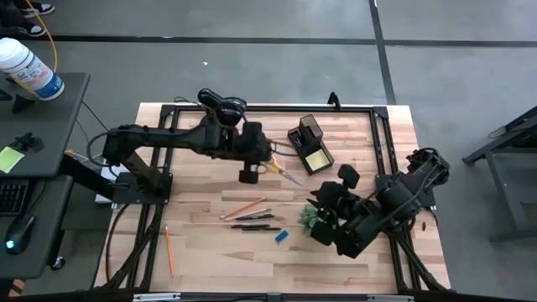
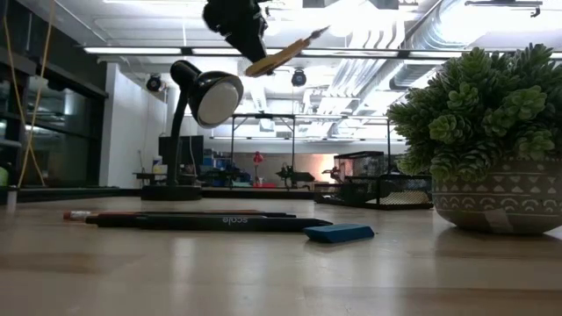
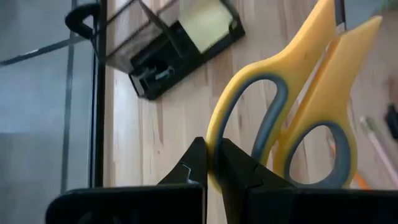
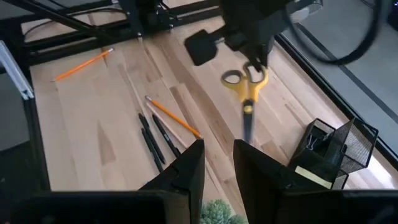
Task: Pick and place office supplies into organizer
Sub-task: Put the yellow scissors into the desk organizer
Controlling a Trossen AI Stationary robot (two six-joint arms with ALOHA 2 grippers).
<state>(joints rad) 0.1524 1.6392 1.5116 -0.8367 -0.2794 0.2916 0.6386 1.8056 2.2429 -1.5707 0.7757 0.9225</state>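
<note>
Two arms: both over the counter (image 1: 210,252), left one at work, right one waiting.
Right pincer (image 4: 217,155): raised high, about three o'clock from the counter's middle, just beside the plant (image 1: 309,216); fingers parted, holding nothing.
Loose supplies: pens (image 1: 252,225), a blue item (image 1: 281,236) and an orange pencil (image 1: 243,207) lie at six o'clock; another pencil (image 1: 169,251) at eight o'clock.
Left pincer (image 3: 213,163): raised above the counter's middle, clenched on the scissors (image 3: 292,106).
Scissors: one yellow handle loop pinched between the fingers, blades pointing away toward three o'clock, clear of the wood.
Organizer (image 1: 309,144): farther back, at one o'clock from the scissors, a yellow pad (image 1: 317,158) in its tray.
Lamp (image 1: 220,104): far edge, eleven o'clock.
</note>
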